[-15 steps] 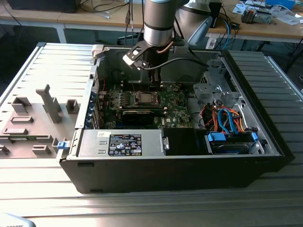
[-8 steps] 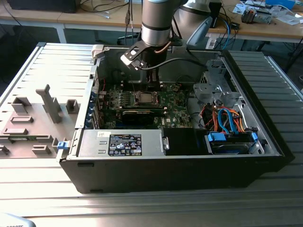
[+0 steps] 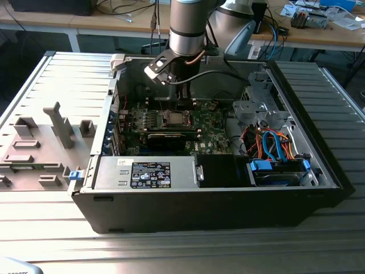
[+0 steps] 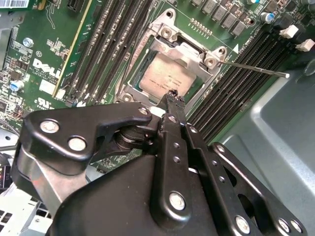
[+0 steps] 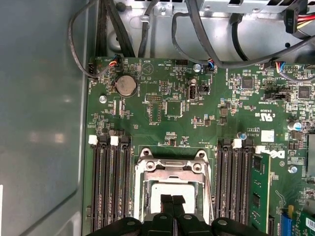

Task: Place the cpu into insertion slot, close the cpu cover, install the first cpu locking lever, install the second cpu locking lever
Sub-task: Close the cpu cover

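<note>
The cpu [image 4: 165, 78] lies flat in the socket on the green motherboard [image 3: 208, 128], grey-silver top up. The cpu cover [image 4: 189, 53], a silver frame, lies down around it, and the cpu shows through the window. A thin metal locking lever [image 4: 256, 68] sticks out from one socket corner over the memory slots. My gripper [image 4: 172, 94] hovers just above the socket's edge, shut, with nothing between the tips. In the first wrist view the gripper [image 5: 172, 198] sits over the cpu [image 5: 156, 191] inside the cover [image 5: 172, 167]. In the exterior view the gripper [image 3: 181, 107] hangs right behind the socket [image 3: 175, 119].
Black memory slots [image 5: 110, 187] flank the socket, with a green memory stick [image 5: 257, 189] beside one bank. Cables [image 5: 197, 34] run along the case wall. A drive cage [image 3: 259, 111] and power supply [image 3: 148, 173] stand inside the case. A grey fixture [image 3: 40, 142] lies at the exterior view's left.
</note>
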You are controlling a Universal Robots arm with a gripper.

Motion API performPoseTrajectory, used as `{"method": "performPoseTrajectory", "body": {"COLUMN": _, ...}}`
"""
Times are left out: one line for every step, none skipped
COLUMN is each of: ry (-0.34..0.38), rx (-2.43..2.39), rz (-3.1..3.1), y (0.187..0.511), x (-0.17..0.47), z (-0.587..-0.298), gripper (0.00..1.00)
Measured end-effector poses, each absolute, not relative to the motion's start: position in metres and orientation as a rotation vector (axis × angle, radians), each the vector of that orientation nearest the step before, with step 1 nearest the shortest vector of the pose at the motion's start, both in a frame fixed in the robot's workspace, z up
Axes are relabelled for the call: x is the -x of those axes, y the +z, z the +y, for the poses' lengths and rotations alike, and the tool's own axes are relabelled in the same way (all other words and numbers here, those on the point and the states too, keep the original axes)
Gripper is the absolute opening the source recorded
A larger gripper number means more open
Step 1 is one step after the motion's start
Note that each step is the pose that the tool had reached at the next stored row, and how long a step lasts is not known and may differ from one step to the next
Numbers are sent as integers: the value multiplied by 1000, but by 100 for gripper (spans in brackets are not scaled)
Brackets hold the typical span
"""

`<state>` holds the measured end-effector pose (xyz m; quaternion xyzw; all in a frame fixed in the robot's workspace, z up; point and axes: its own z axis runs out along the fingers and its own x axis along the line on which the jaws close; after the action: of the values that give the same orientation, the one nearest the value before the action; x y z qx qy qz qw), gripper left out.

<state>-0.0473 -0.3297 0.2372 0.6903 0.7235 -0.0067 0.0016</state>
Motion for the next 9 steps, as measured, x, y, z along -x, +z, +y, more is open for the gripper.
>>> {"method": "performPoseTrajectory", "body": {"ry": -21, "rx": -2167, "rz": 2271, "y": 237, "x": 48, "z": -330, "gripper": 11}}
{"method": "performPoseTrajectory", "body": {"ry": -21, "rx": -2166, "rz": 2271, "y": 237, "x": 48, "z": -330, "gripper": 11}}
{"method": "performPoseTrajectory", "body": {"ry": -21, "rx": -2166, "rz": 2271, "y": 236, "x": 48, "z": -330, "gripper": 11}}
{"method": "performPoseTrajectory", "body": {"ry": -21, "rx": -2167, "rz": 2271, "y": 236, "x": 49, "z": -330, "gripper": 11}}
{"method": "performPoseTrajectory", "body": {"ry": -21, "rx": -2166, "rz": 2271, "y": 235, "x": 50, "z": -330, "gripper": 11}}
{"method": "performPoseTrajectory", "body": {"ry": -21, "rx": -2166, "rz": 2271, "y": 235, "x": 51, "z": -330, "gripper": 11}}
{"method": "performPoseTrajectory", "body": {"ry": -21, "rx": -2166, "rz": 2271, "y": 234, "x": 52, "z": -330, "gripper": 11}}
{"method": "performPoseTrajectory", "body": {"ry": -21, "rx": -2167, "rz": 2271, "y": 234, "x": 53, "z": -330, "gripper": 11}}
{"method": "performPoseTrajectory", "body": {"ry": -21, "rx": -2167, "rz": 2271, "y": 234, "x": 53, "z": -330, "gripper": 11}}
